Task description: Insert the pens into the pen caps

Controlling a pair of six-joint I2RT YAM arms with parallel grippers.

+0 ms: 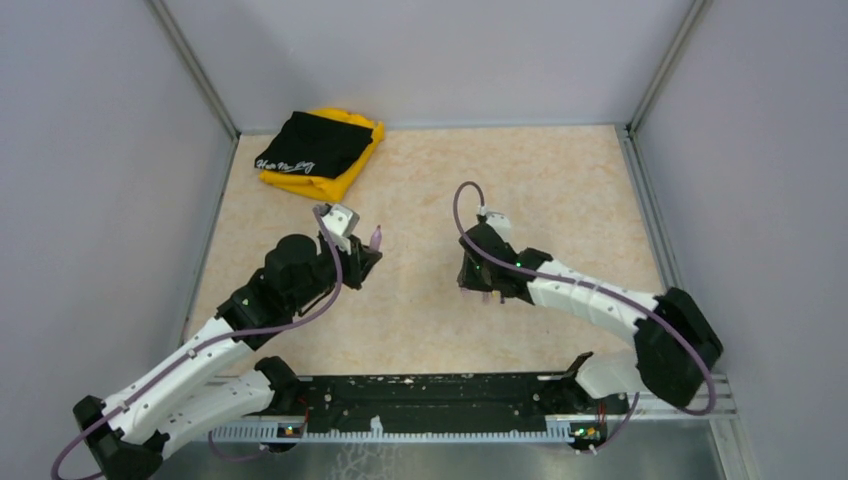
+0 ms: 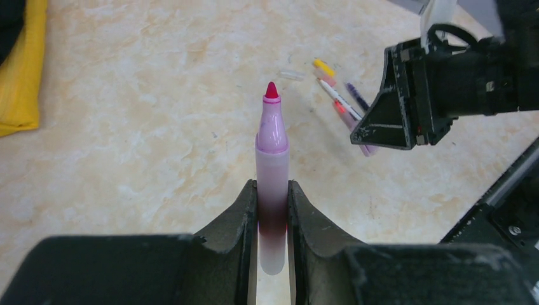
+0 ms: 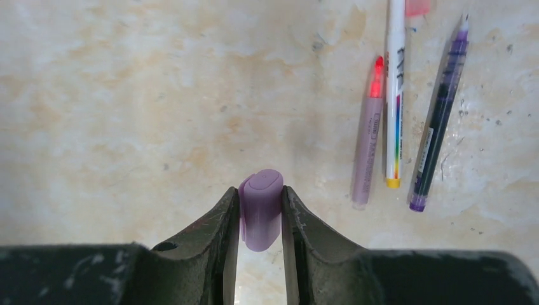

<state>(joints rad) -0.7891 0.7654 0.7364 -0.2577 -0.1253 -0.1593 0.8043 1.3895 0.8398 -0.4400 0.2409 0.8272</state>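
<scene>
The tabletop (image 1: 560, 190) is a pale marbled surface enclosed by grey walls. A folded yellow and black cloth (image 1: 318, 150) lies at its far left corner, well beyond the left hand (image 2: 272, 190). The left hand is raised above the tabletop and clenched on a lilac pen (image 2: 272, 159); both fingers press the lower barrel, and the uncapped red tip points away from the hand. The right hand (image 3: 260, 198) is positioned low over the tabletop, well apart from the left hand, and is clenched on a lilac cap (image 3: 260, 213), with one finger against each side of it and the cap's closed end facing forward. Three pens lie on the tabletop ahead and to the right of the right hand, near one another and roughly parallel: a pinkish pen (image 3: 368, 149) with a red tip, nearest the hand, then a white pen (image 3: 395, 95) with a coloured stripe, then a dark purple pen (image 3: 438, 127). In the left wrist view, a yellow cap (image 2: 323, 65) lies just beyond these pens.
</scene>
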